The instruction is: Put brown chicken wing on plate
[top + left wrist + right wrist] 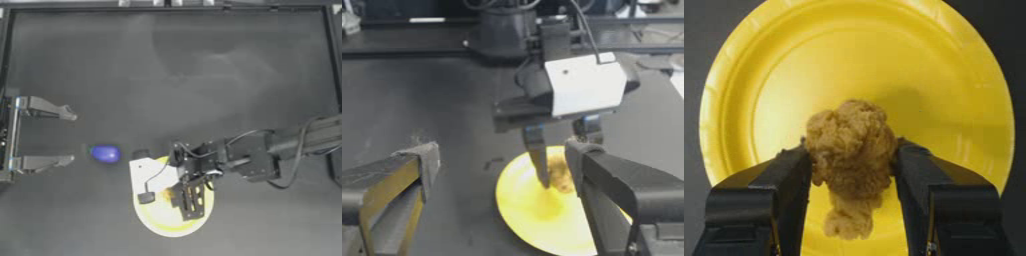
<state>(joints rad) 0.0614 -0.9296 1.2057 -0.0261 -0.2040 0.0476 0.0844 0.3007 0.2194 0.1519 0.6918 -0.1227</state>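
Note:
The brown chicken wing [851,150] is a lumpy golden piece clamped between the two dark jaws of my right gripper [852,153], which is shut on it. It hangs over the middle of the plate [784,75]; whether it touches the plate I cannot tell. From above, the right gripper [179,196] reaches in from the right and points down over the plate [163,220], with only a sliver of the wing [167,194] showing. The left wrist view also catches the wing [559,175] over the plate [536,210]. My left gripper [69,137] rests open at the left edge.
A small rounded blue-purple object [105,153] lies on the dark table to the left of the plate, between it and the left gripper. The right arm's cables [294,165] trail toward the right edge.

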